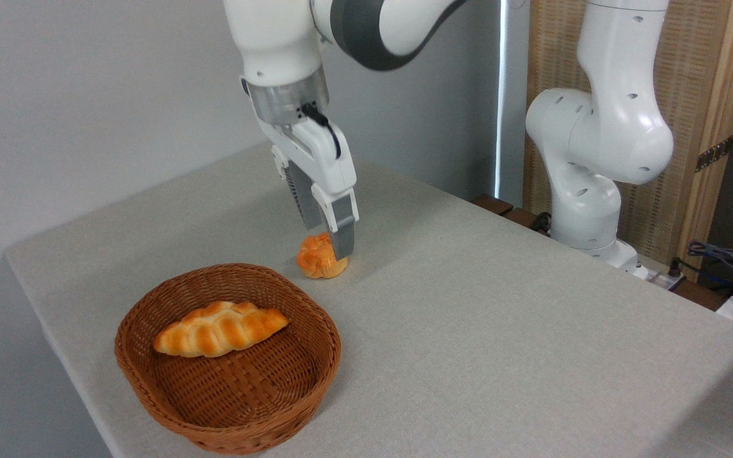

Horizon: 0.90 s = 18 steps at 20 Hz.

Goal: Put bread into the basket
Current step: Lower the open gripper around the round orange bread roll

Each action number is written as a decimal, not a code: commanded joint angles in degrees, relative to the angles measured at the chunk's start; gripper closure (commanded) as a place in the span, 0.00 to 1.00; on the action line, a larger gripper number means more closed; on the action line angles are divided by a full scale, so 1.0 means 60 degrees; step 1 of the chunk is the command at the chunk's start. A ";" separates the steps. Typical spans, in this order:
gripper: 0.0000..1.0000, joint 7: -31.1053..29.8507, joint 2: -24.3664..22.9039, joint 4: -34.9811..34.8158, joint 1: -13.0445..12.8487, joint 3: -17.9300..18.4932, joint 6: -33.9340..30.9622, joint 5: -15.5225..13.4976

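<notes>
The bread (315, 259), a small round golden-orange bun with a knotted top, rests on the table just behind the basket's far rim. My gripper (327, 243) is coming down, open, with its fingers still above the bun. The bun does not look squeezed and still sits on the cloth. The basket (325, 362), round brown wicker, stands at the front left and holds a longer braided loaf (220, 329).
The table (500, 331) is covered in grey cloth, with its left edge close to the basket. The arm's white base (595, 165) stands at the back right, with cables (729, 267) beside it.
</notes>
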 commanded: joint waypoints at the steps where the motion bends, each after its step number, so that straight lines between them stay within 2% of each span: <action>1: 0.00 0.0423 -0.0584 -0.1440 -0.0346 0.0081 0.1229 -0.0358; 4: 0.00 0.0409 -0.0570 -0.1780 -0.0596 0.0066 0.1437 -0.0402; 5: 0.00 0.0409 -0.0556 -0.1780 -0.0596 0.0066 0.1437 -0.0577; 7: 0.00 0.0409 -0.0570 -0.1766 -0.0596 0.0081 0.1480 -0.1409; 8: 0.00 0.0394 -0.0556 -0.1780 -0.0596 0.0081 0.1539 -0.1602; 12: 0.00 0.0394 -0.0409 -0.1780 -0.0654 -0.0108 0.1598 -0.1633; 18: 0.00 0.0336 -0.0146 -0.1780 -0.0684 -0.0329 0.2315 -0.1648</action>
